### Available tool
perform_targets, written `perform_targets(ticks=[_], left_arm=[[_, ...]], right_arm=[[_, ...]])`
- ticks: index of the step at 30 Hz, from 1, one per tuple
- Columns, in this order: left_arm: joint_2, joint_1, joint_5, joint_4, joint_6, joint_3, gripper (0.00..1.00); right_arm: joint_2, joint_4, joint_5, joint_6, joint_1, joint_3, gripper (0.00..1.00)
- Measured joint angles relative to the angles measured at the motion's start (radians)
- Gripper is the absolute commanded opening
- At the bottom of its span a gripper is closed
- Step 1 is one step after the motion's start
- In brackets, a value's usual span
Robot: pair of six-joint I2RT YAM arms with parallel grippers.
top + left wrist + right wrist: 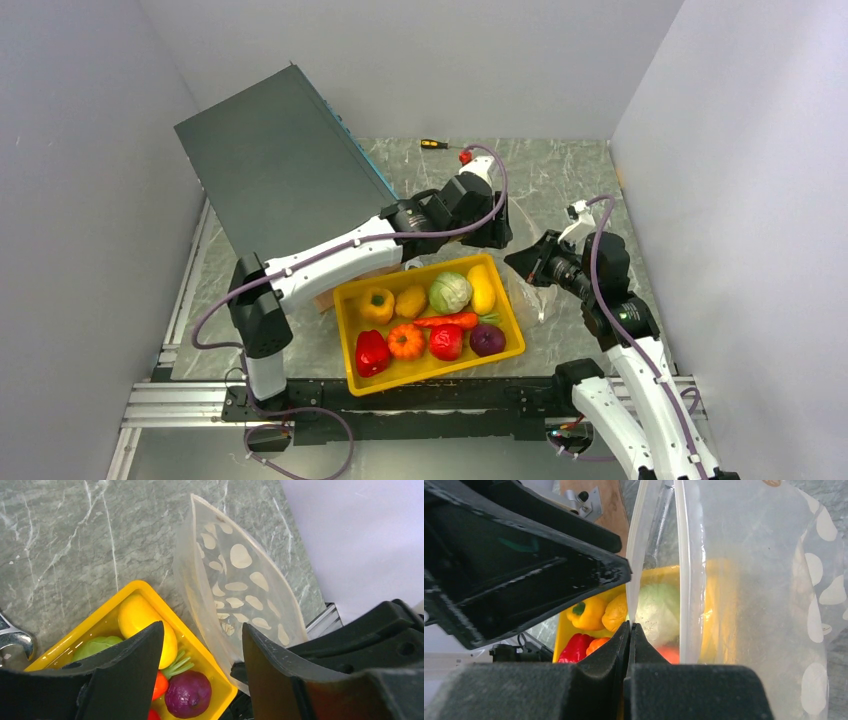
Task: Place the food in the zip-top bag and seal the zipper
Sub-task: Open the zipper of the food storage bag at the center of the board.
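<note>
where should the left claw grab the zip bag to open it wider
Likely the free white zipper strip, opposite the one the right claw pinches. The zip-top bag stands on edge, mouth parted, so come from above with a finger either side.

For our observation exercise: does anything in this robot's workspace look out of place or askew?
A screwdriver lies loose at the far edge of the table, unrelated to the task. A large grey panel sits slanted over its far left, not square with it. Nothing looks spilled: the food is in the yellow tray.
</note>
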Motion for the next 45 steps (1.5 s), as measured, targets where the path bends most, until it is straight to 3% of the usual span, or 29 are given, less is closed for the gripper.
perform_targets(ticks=[5,8,9,11,13,14,17,24,28,32,45], left_arm=[[0.031,0.0,0.009,0.004,-0.01,0.0,0.42],[0.045,0.0,0.027,0.021,-0.021,0.0,0.19],[0.048,0.0,0.033,0.023,-0.024,0.002,0.1],[0.055,0.0,0.043,0.024,-0.019,0.009,0.0],[0.061,0.0,0.048,0.024,-0.013,0.016,0.0],[0.061,0.0,0.049,0.023,-0.007,0.016,0.0],[0.059,0.0,0.051,0.039,-0.002,0.005,0.0],[0.053,0.0,0.093,0.072,0.002,-0.03,0.0],[0.053,0.0,0.106,0.073,0.002,-0.03,0.0],[0.053,0.0,0.117,0.074,0.002,-0.03,0.0],[0.053,0.0,0.147,0.067,0.0,-0.006,0.0]], right_arm=[[-0.01,-0.003,0.001,-0.003,0.0,0.0,0.0],[-0.012,-0.012,0.003,-0.005,0.0,0.0,0.0],[-0.01,-0.018,0.005,-0.006,0.0,0.0,0.03],[0.0,-0.045,0.013,-0.012,0.0,0.01,0.27],[0.024,-0.107,0.04,-0.018,0.0,0.053,0.52],[0.04,-0.144,0.063,-0.023,0.0,0.089,0.59],[0.087,-0.266,0.13,-0.035,0.0,0.225,0.64],[0.158,-0.519,0.313,-0.053,0.0,0.488,0.65],[0.191,-0.619,0.409,-0.073,0.0,0.571,0.61],[0.224,-0.663,0.452,-0.095,0.0,0.58,0.52],[0.239,-0.67,0.429,-0.116,0.0,0.552,0.6]])
